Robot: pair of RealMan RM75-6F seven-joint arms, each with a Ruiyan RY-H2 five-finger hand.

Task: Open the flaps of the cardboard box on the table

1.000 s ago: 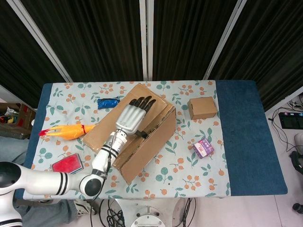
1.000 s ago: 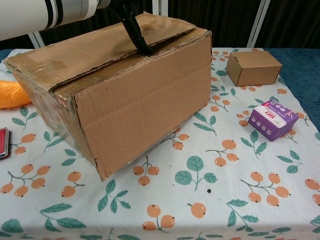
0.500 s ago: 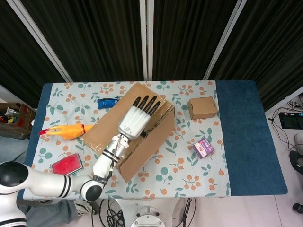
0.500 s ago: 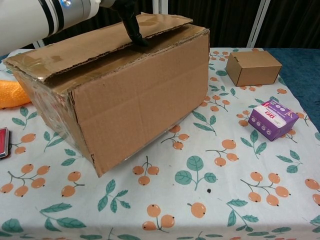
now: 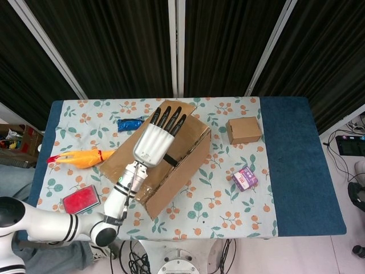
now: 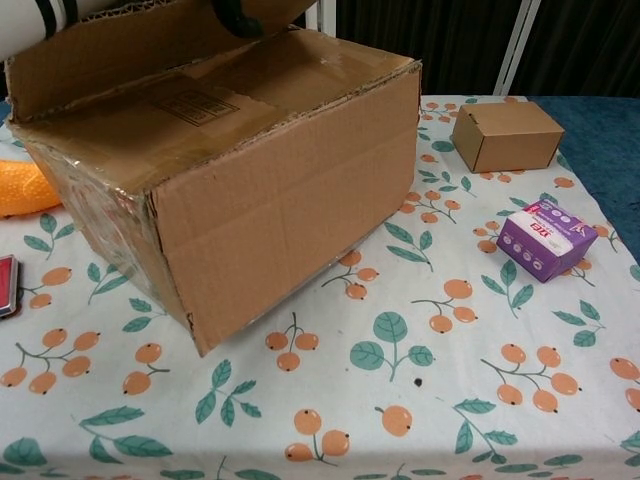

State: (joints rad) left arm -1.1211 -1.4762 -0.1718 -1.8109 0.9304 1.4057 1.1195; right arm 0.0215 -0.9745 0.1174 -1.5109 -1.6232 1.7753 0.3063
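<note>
The left robot hand [image 5: 155, 142] grips the cardboard box's [image 6: 280, 200] raised flap [image 6: 110, 45]; labels unreadable.

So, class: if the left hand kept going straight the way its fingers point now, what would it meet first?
The left hand points toward the table's far edge over the cardboard box. Past the raised flap nothing stands in that line, then the dark curtain; depth is unclear.

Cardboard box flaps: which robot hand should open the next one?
Probably the left. The left hand is already over the cardboard box with one flap lifted up, so the remaining flaps lie right beside it. The right hand shows in neither view.
</note>
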